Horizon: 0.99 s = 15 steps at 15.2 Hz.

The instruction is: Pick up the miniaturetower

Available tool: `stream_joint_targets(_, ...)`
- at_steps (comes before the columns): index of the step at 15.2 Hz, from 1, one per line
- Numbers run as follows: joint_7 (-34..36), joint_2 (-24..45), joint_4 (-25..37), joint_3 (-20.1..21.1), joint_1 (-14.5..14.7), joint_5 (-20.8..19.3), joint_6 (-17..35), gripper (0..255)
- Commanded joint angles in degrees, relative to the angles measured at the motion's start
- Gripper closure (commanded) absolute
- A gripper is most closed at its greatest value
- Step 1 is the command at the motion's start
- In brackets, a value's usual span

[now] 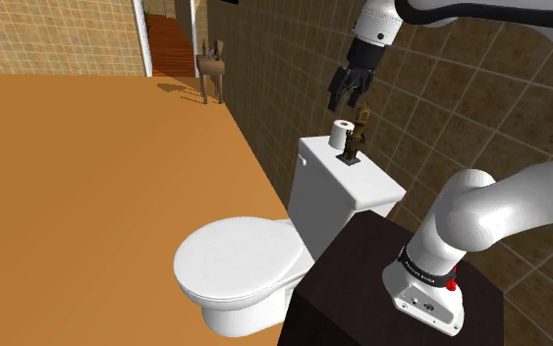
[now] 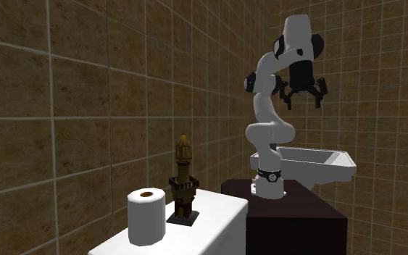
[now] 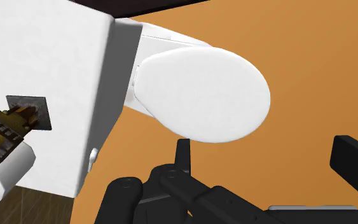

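Note:
The miniature tower (image 1: 357, 138) is a slim brown and gold model on a dark square base, standing upright on the white toilet tank lid (image 1: 372, 182). In the second exterior view the tower (image 2: 183, 181) rises beside a toilet paper roll (image 2: 147, 214). My gripper (image 1: 347, 101) hangs open in the air above the tank, apart from the tower, with nothing between its fingers. It appears open in the second exterior view as well (image 2: 303, 101). In the wrist view the gripper (image 3: 269, 159) points toward the toilet lid (image 3: 203, 95), with the tower (image 3: 2, 130) off to one side.
A toilet paper roll (image 1: 340, 133) stands right next to the tower, on its far side. The tiled wall (image 1: 461, 88) runs close behind the tank. The dark stand (image 1: 353, 265) adjoins the toilet. A white sink (image 2: 318, 163) sits behind the arm. A wooden figure (image 1: 211, 67) stands near the doorway.

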Motion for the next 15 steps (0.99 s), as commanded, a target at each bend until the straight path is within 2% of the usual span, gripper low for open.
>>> stream_joint_targets(1,0.0,0.0,0.0,0.0,0.0,0.0,0.0,0)
stream_joint_targets(15,3.11,11.71,1.42,-7.32,-10.8,-8.8,15.74,0)
